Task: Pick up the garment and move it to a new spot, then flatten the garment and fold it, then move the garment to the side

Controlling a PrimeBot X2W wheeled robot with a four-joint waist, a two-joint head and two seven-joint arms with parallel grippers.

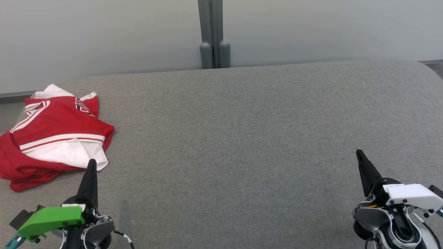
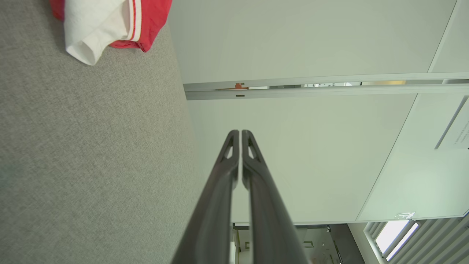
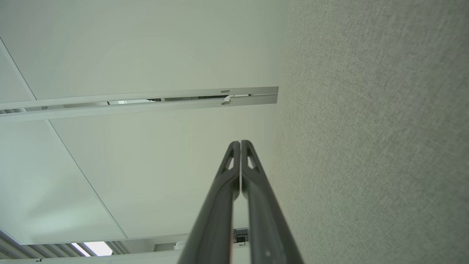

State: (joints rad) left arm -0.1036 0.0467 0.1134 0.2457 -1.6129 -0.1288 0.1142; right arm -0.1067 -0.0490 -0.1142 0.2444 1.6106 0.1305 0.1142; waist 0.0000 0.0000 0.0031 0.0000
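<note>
So we've got the garment (image 1: 52, 135), a red jersey with white trim, lying crumpled at the far left of the grey fabric surface (image 1: 242, 138). Its left edge runs out of the head view, and the dark lettering near the top is folded over, so we can't read it. The left wrist view catches just a corner of it, a white sleeve and some red, cut off at the top edge.

The left gripper (image 1: 91, 162) sits just in front of the white hem with its fingers pressed together, holding nothing. We can't tell from the head view if the tip touches cloth, but the wrist view shows it clear. The right gripper (image 1: 359, 152) is well apart at the lower right, fingers together too, nothing in them.
</note>
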